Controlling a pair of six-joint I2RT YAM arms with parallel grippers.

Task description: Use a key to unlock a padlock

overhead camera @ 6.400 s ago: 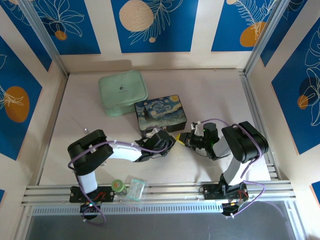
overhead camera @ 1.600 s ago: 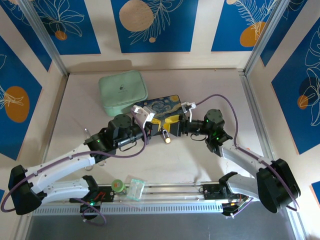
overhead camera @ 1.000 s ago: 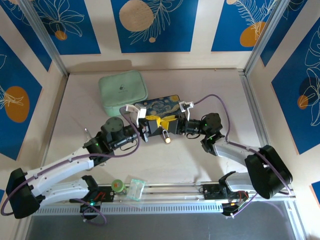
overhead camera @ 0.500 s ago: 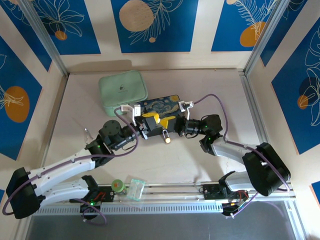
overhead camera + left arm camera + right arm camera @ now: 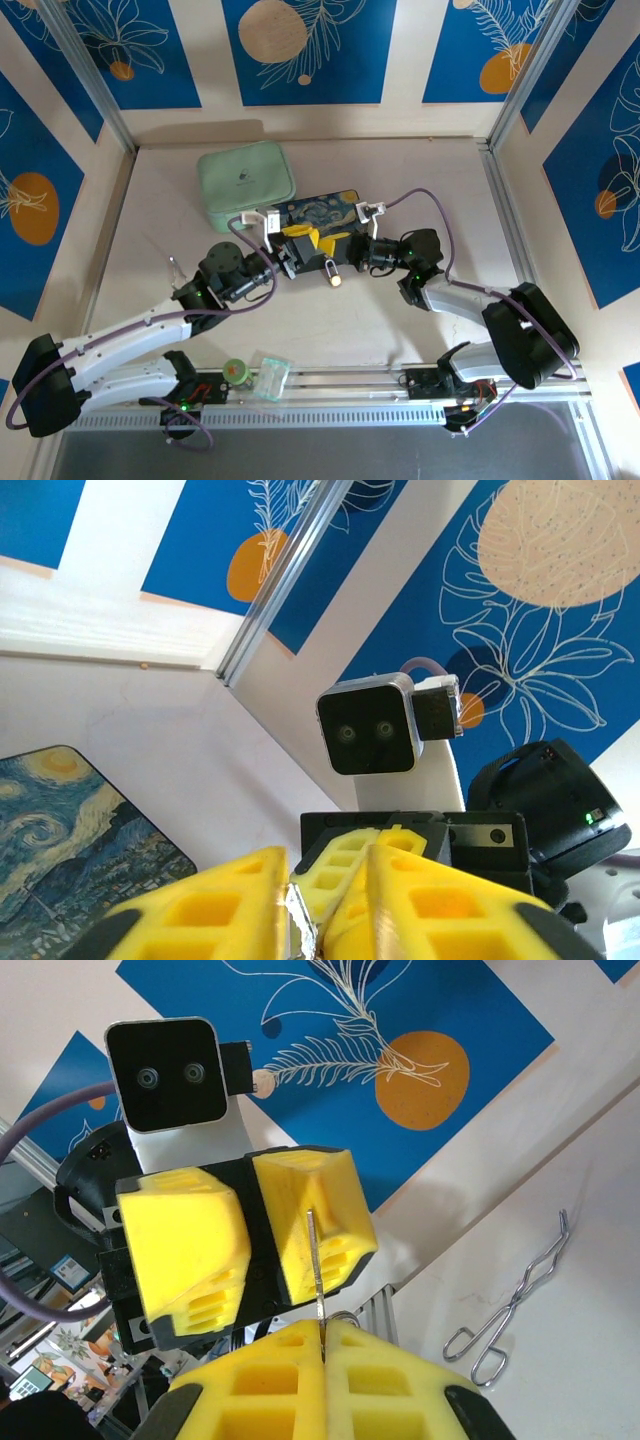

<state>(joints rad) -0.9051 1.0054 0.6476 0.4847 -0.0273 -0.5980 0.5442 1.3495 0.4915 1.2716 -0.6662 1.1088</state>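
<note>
One table (image 5: 430,190), pale, walled on three sides. Two arms, both stretched to mid-table, wrists meeting nose to nose.

One mint case (image 5: 245,185), far left of centre. One starry box (image 5: 325,208), just right of the case, its near edge under the two wrists.

One clear packet (image 5: 270,378) and one green-capped thing (image 5: 235,370), side by side on the front rail. One pair of metal tongs, on the table left of the left arm, well apart from the rest.

Two grippers.
- Right gripper (image 5: 322,1345): fingers pressed together on one key (image 5: 315,1280). The key is a thin silvery strip seen edge-on, standing straight out of the pinch toward the left fingers.
- Left gripper (image 5: 303,905): jaws a narrow slit apart, one silvery bit (image 5: 297,920) in the slit (pinched or merely passing through, cannot tell).

One padlock (image 5: 334,279): brass body low, shackle up. It sits between the two grippers, just on their near side, in front of the box. Hanging or resting, cannot tell.
</note>
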